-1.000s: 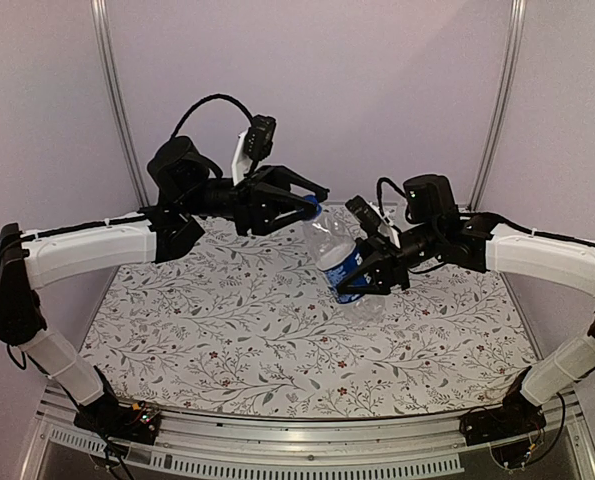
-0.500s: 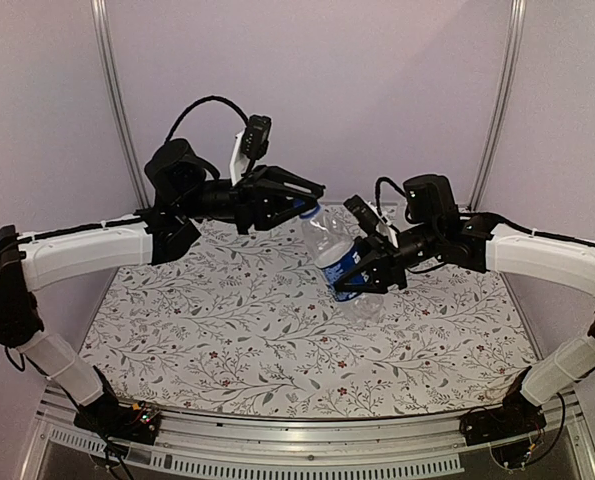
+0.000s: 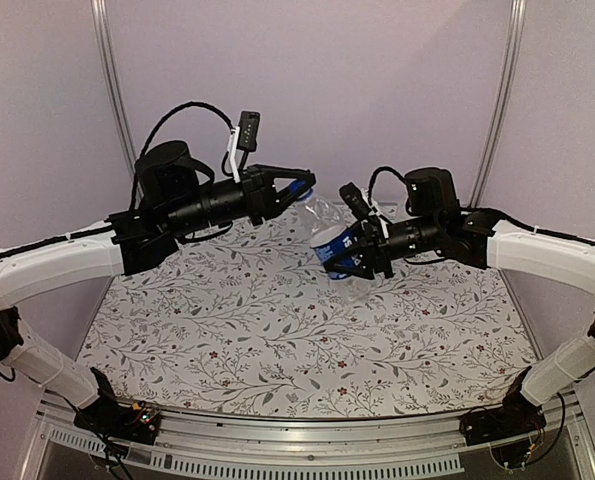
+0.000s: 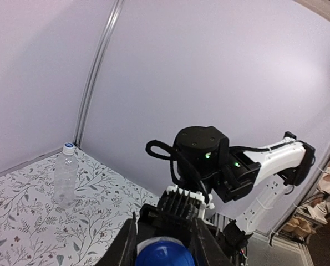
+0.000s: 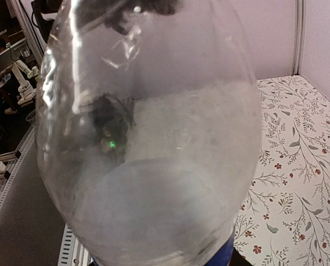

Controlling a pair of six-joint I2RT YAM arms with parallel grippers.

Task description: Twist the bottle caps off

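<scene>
My left gripper (image 3: 297,186) is shut on the solid blue bottle cap (image 3: 299,183), which shows between its fingers low in the left wrist view (image 4: 165,257). My right gripper (image 3: 351,258) is shut on the clear bottle with the blue label band (image 3: 335,248), held tilted above the table with its neck toward the left gripper. That bottle (image 5: 148,138) fills the right wrist view and hides the right fingers. The cap still sits on the neck. A plain bottle (image 4: 65,176) with a blue cap (image 4: 69,146) stands upright on the table.
The floral tablecloth (image 3: 277,330) covers the table, with pale walls and metal posts (image 3: 115,100) behind. The right arm (image 4: 264,166) faces the left wrist camera. The aluminium front rail (image 3: 307,440) runs along the near edge.
The left jaws closed on the blue cap, then the left arm drew back to the left. The right gripper moved the bottle slightly and tipped it further.
</scene>
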